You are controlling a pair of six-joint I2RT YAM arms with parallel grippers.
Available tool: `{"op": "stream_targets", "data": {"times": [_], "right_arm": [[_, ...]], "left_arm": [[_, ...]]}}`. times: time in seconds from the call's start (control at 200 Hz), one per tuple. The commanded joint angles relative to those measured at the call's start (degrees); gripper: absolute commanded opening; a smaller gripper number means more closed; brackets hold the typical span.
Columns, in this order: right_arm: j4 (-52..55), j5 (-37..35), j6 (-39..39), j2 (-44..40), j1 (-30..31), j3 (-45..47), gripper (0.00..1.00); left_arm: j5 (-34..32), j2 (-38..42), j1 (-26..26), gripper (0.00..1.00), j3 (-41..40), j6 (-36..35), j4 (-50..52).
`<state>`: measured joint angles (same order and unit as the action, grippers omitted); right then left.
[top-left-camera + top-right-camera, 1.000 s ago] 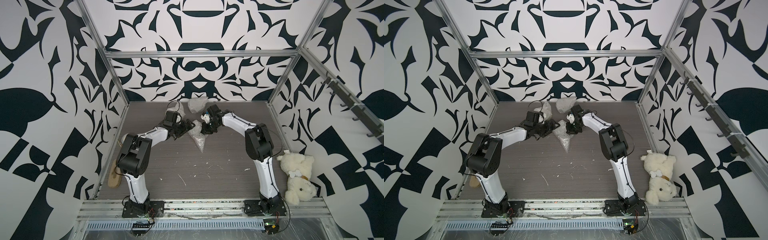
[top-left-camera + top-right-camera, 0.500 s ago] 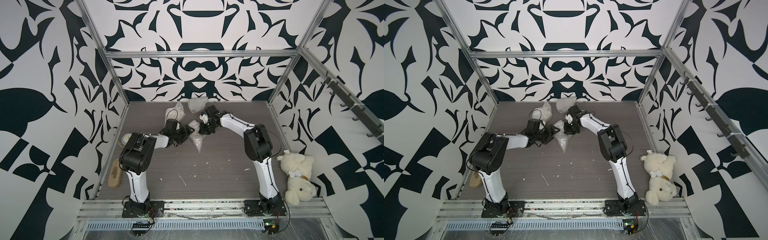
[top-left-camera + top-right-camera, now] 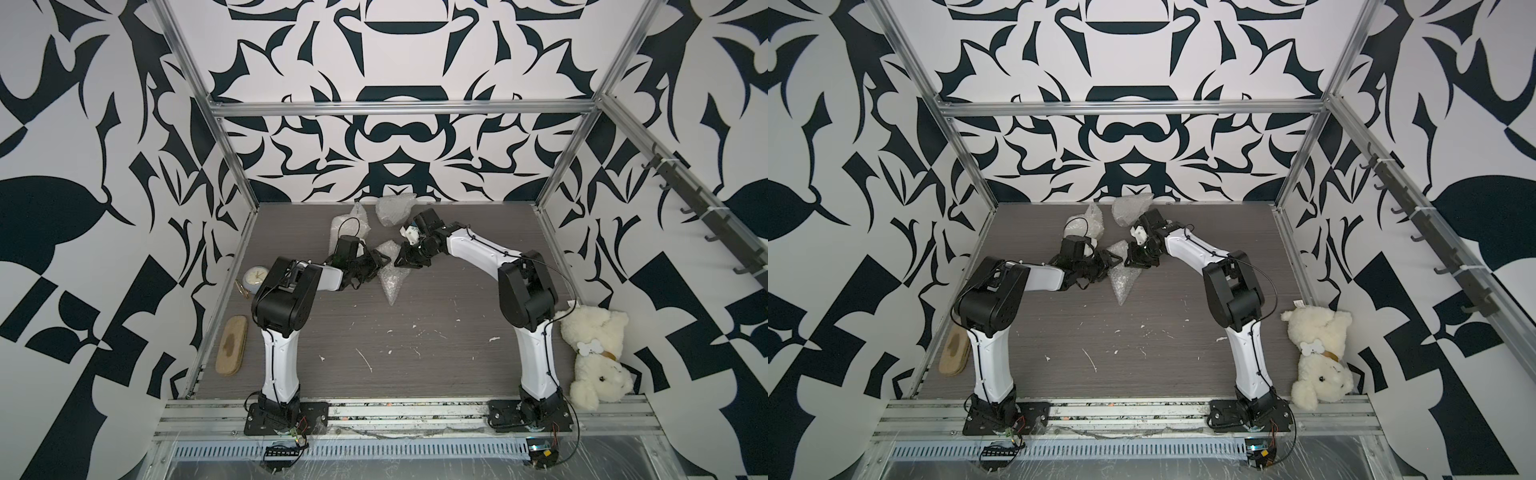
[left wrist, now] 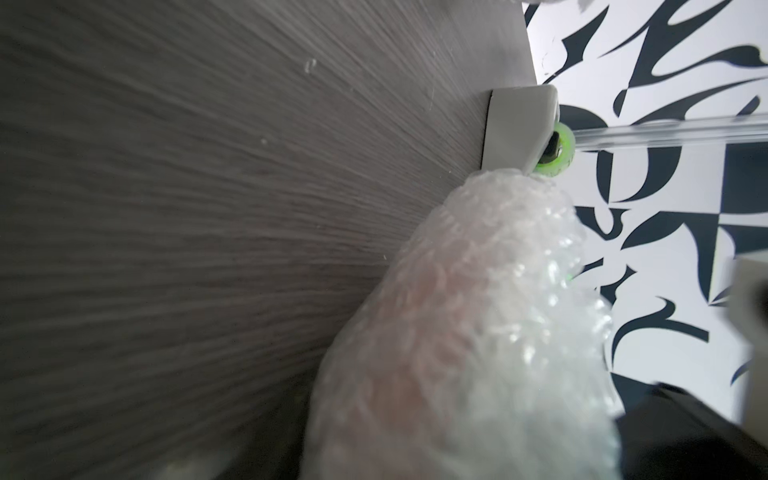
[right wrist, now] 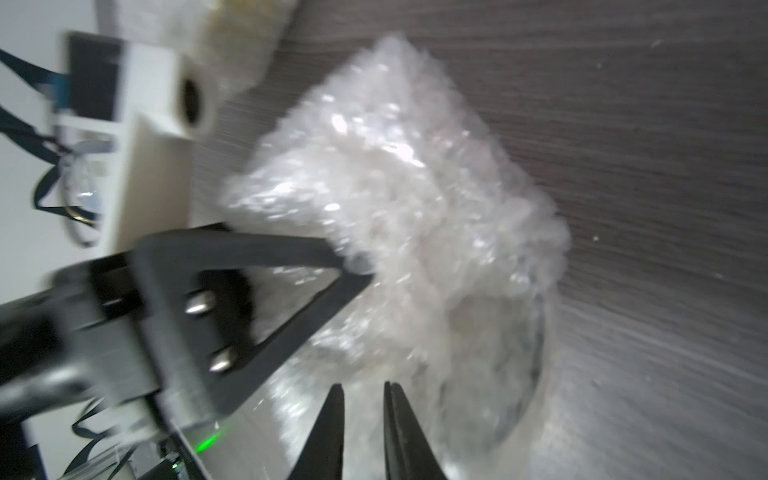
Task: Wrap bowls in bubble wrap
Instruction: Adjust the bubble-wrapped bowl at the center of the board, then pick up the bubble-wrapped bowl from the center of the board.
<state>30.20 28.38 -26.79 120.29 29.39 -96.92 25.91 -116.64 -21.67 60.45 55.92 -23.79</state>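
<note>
Right gripper (image 5: 362, 386): jaws narrowly apart, tips at bubble wrap bundle (image 5: 395, 199). Left gripper (image 3: 380, 265): one finger (image 5: 249, 247) touching same bundle (whether clamped, cannot tell).

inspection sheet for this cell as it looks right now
surface: grey wood table, white scraps scattered.
job's things: three bubble wrap bundles, one between the grippers, two near the back wall; no bare bowl seen.
clutter: clock, beige oval pad, teddy bear.
grippers: left gripper and right gripper both at the middle bundle; grip unclear.
cables: loop above the left wrist, wires at the bases.
surroundings: patterned walls, metal frame, hook rail.
</note>
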Motion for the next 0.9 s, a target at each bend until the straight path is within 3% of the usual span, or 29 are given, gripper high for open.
{"op": "stream_targets", "data": {"times": [0.0, 0.21, 0.35, 0.56, 0.895], "right_arm": [[-1.9, 1.7, -0.7, -5.9, -0.4, 1.1, 0.23], [-1.3, 1.8, 0.9, -8.8, -6.8, 1.9, 0.23], [-0.2, 1.4, 2.6, -5.6, -12.4, 0.0, 0.24], [0.5, 0.2, 4.5, 2.2, -17.5, -4.7, 0.24], [2.5, 1.1, 7.4, 7.7, -18.4, -11.2, 0.24]], "left_arm": [[2.0, 0.6, 0.5, 0.55, 1.4, -6.1, 8.1], [8.4, 1.2, 1.7, 0.55, 7.0, -19.6, 23.4], [12.1, 0.9, 2.9, 0.56, 8.6, -27.3, 31.2], [15.9, 0.0, 5.5, 0.56, 9.7, -31.0, 33.6], [15.0, -8.7, 5.6, 0.58, 21.2, -40.1, 46.1]]}}
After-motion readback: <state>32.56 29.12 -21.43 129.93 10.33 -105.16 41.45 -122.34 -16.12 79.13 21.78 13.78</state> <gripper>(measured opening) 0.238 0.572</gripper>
